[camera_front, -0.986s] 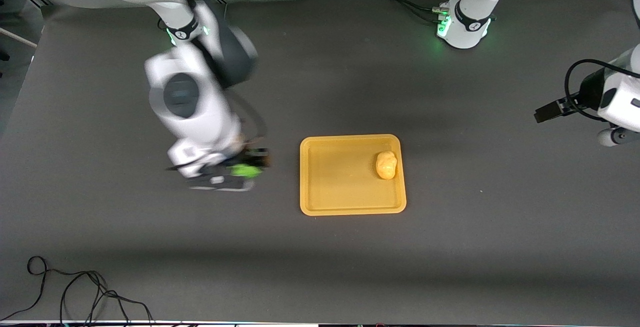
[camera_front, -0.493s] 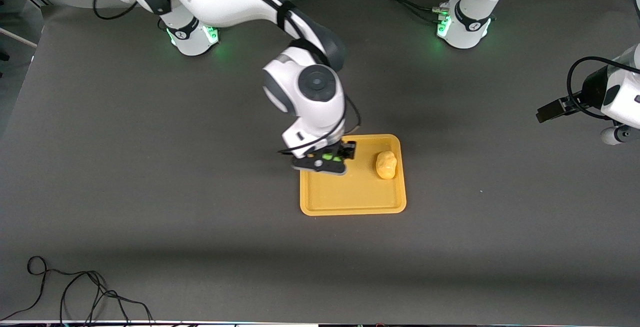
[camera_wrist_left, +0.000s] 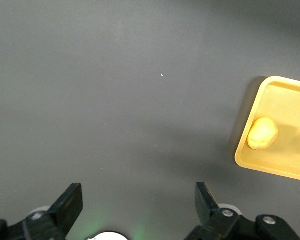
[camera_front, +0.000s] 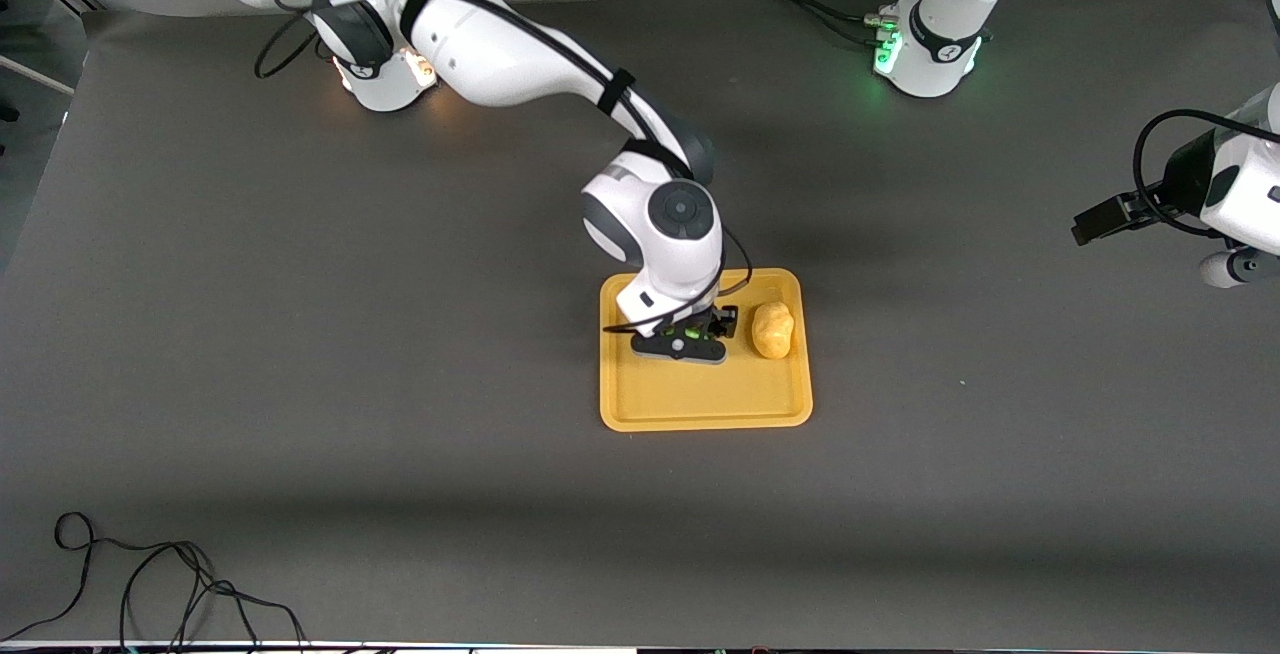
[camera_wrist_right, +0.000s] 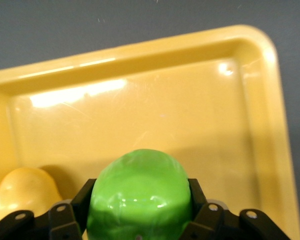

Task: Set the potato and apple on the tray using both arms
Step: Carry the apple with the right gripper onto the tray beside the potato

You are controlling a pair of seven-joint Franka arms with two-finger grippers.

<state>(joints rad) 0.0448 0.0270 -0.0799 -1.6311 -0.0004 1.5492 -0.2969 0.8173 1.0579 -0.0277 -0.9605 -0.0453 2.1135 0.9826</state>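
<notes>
The yellow-orange tray [camera_front: 700, 404] lies mid-table, and the lumpy yellow potato [camera_front: 772, 330] rests in it near the rim toward the left arm's end. My right gripper [camera_front: 690, 336] hangs low over the tray beside the potato, shut on the green apple [camera_front: 678, 332]. In the right wrist view the apple [camera_wrist_right: 140, 195] fills the gap between the black fingers [camera_wrist_right: 85, 197], with the tray floor [camera_wrist_right: 165, 100] below and the potato [camera_wrist_right: 25, 195] beside it. My left gripper [camera_wrist_left: 140, 197] waits open over bare table at the left arm's end [camera_front: 1095, 222]; its view shows the tray [camera_wrist_left: 285, 172] and potato [camera_wrist_left: 262, 133] at a distance.
A loose black cable [camera_front: 150, 584] lies near the front edge toward the right arm's end. More cables [camera_front: 820, 9] run by the left arm's base. The dark table mat surrounds the tray.
My right arm has swung with the apple from over the table toward the right arm's end to over the tray, stopping beside the potato. The left arm has stayed put.
</notes>
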